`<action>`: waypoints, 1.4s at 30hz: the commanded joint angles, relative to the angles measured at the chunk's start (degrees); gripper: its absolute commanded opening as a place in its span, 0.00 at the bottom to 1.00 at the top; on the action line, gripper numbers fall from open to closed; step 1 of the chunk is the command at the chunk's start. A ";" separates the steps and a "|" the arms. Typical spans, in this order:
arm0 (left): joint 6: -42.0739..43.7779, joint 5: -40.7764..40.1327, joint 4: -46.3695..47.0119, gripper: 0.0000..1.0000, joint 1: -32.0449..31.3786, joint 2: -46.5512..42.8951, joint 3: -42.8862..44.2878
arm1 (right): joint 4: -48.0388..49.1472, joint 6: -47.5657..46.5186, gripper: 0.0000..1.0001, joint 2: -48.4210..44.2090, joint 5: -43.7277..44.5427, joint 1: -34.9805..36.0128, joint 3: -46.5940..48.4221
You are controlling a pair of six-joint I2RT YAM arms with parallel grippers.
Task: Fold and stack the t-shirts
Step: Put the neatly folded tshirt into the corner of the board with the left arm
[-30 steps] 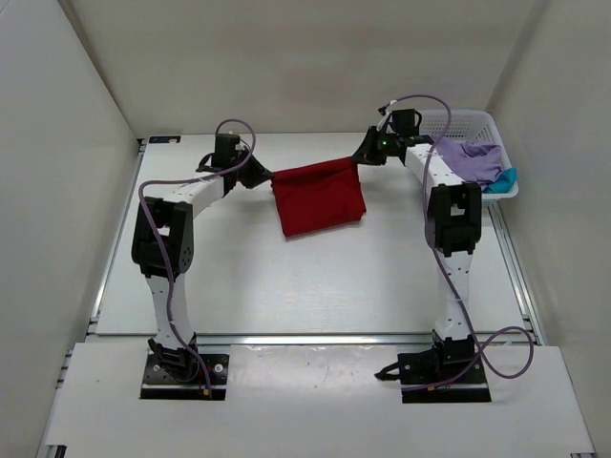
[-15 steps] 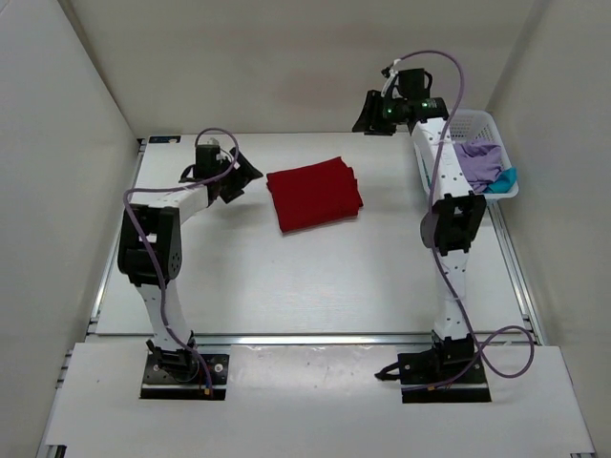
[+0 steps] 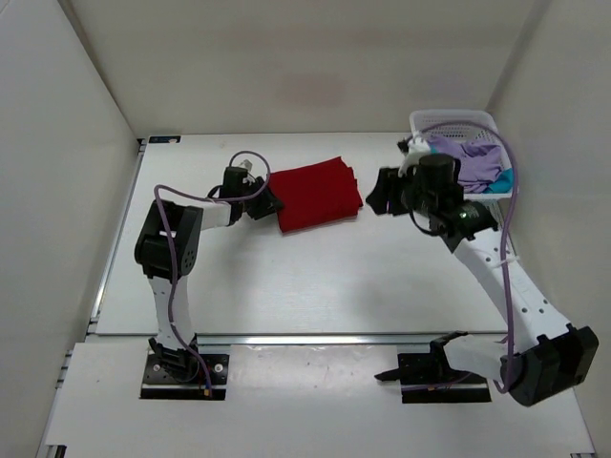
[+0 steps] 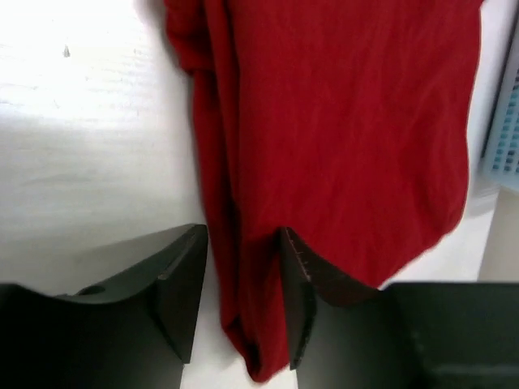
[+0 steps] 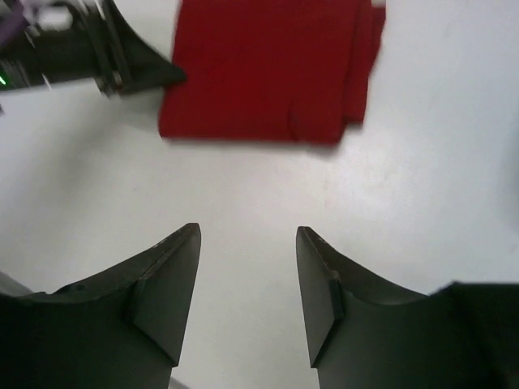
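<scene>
The dark red t-shirt (image 3: 317,196) lies folded on the table at the back centre. My left gripper (image 3: 270,205) is low at its left edge, jaws apart with the folded edge of the red cloth (image 4: 340,121) running between them (image 4: 242,231); a gap shows beside one finger. My right gripper (image 3: 380,194) hangs open above the table to the right of the shirt, nothing between its fingers (image 5: 247,231), looking down on the red t-shirt (image 5: 268,69). The lavender t-shirt (image 3: 473,157) and the teal t-shirt (image 3: 506,177) lie crumpled in the basket.
The white mesh basket (image 3: 468,119) stands at the back right corner, its wall (image 4: 507,121) showing past the red cloth in the left wrist view. White walls close in the table on three sides. The left arm's gripper (image 5: 154,74) shows in the right wrist view.
Both grippers let go of the red t-shirt, which dropped flat and folded. The left gripper pulled away, then returned to the shirt's left edge. The right arm rose, then swung back toward its base.
</scene>
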 commanded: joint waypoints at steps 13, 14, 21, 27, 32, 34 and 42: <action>-2.97 -1.98 -11.79 0.00 7.30 3.84 25.51 | 15.39 12.05 0.46 -14.61 -9.90 -1.10 -35.19; -2.00 -2.85 -12.16 0.00 10.64 2.96 25.69 | 15.91 12.13 0.46 -15.57 -10.69 -1.46 -35.80; -5.77 -6.71 -5.31 0.02 27.62 -5.73 8.94 | 16.88 12.57 0.46 -17.95 -14.12 -1.99 -39.06; -10.43 -4.47 4.10 0.72 34.14 -8.22 -3.06 | 19.08 15.47 0.45 -20.67 -14.74 1.70 -41.95; -9.91 -3.56 0.32 0.96 33.96 -8.99 -2.24 | 19.44 16.79 0.46 -21.47 -14.04 3.02 -42.58; -9.64 -5.23 -0.30 0.99 33.44 -11.27 -3.83 | 19.61 17.31 0.46 -21.21 -13.95 2.85 -42.66; -10.96 -8.05 2.51 0.99 30.38 -22.52 -15.95 | 20.50 16.18 0.32 -19.10 -11.33 4.34 -40.48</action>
